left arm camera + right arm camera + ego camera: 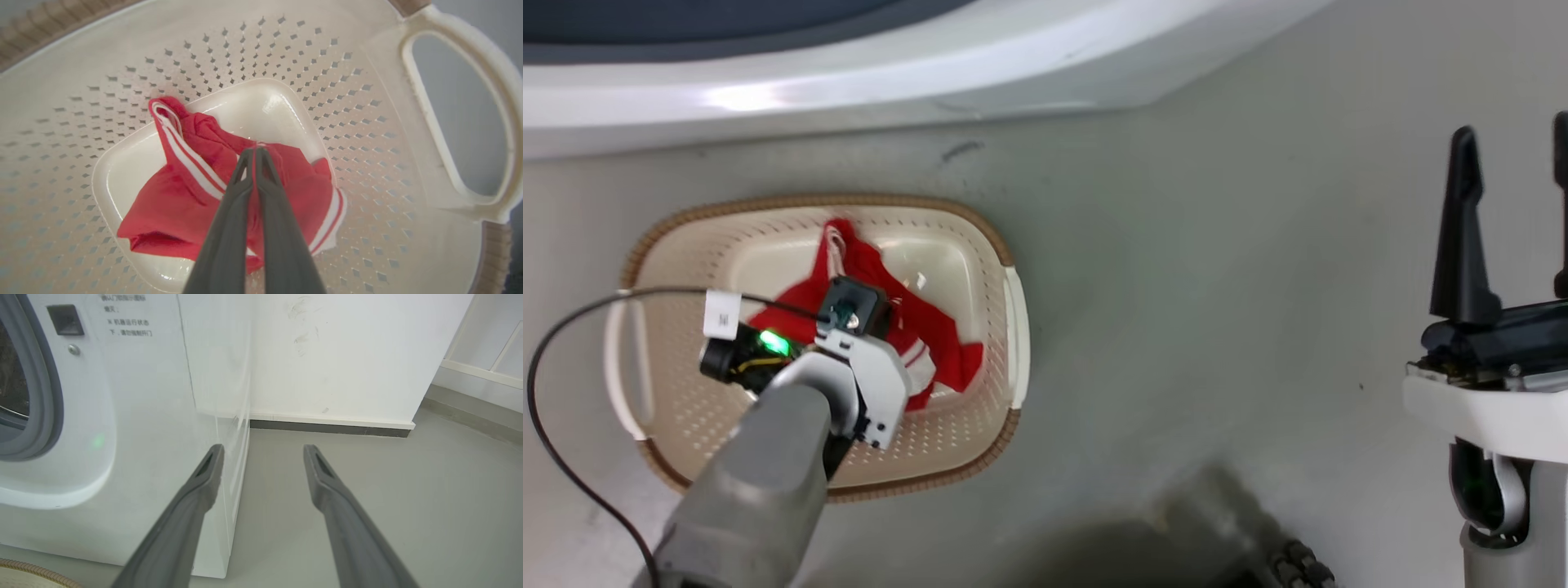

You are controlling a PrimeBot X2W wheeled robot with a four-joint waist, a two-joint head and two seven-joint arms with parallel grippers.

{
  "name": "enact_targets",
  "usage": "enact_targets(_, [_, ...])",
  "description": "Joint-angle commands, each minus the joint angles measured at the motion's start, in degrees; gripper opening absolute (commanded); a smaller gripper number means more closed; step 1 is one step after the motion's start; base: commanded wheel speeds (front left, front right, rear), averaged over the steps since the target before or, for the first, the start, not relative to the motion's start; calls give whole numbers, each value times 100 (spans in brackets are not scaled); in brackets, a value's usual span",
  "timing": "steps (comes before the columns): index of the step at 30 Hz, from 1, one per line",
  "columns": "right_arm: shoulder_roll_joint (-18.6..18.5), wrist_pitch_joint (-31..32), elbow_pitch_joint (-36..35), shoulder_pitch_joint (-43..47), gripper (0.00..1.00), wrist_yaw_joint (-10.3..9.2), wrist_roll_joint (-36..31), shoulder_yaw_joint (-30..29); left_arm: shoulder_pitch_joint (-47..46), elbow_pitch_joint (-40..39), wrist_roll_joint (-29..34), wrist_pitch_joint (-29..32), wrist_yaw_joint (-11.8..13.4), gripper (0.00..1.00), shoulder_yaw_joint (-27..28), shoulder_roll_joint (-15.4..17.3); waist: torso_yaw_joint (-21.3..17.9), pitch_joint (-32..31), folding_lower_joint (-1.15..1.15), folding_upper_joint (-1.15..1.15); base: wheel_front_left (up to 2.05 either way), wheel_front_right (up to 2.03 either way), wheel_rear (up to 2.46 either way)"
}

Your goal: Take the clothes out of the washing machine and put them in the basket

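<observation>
Gripping clothes (171,204) at middle, left hand (255,152) down inside basket (367,134).

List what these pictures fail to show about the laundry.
- Drum of large white washing machine: right wrist view, cut by left edge.
- Count of red striped fabric clothes: folds overlap; head view, left arm covers them.
- Left hand grip: left wrist view, shut fingers hide contact.

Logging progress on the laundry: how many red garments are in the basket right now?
1 that I can tell: a red white-striped garment on the floor of the basket, pinched by the left gripper with its fingers shut. Another could be folded underneath.
</observation>
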Motion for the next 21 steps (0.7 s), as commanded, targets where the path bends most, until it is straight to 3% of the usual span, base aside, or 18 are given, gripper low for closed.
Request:
enact_targets(1, [13, -10, -37, -118, 100, -5, 38, -3, -179, 192, 67, 46, -25, 0, -54, 16, -160, 336, -1, 0, 0, 0, 0])
enact_targets(8, [12, -10, -96, -250, 100, -6, 168, -29, -776, 1024, 292, 339, -41, 0, -364, -20, -273, 697, -1, 0, 0, 0, 0])
enact_targets(15, [12, -10, -77, -330, 100, -6, 204, 28, -892, 1266, 233, 686, -19, 3, -401, 15, -339, 774, -1, 0, 0, 0, 0])
enact_targets(16, [12, -11, -61, -319, 100, -6, 219, 33, -845, 1284, 195, 738, -27, 100, -398, 0, -348, 748, -1, 0, 0, 0, 0])
enact_targets(21, [12, -10, 14, -229, 100, -6, 276, 37, -608, 1325, 190, 774, -64, 100, -561, -58, -325, 461, -1, 0, 0, 0, 0])
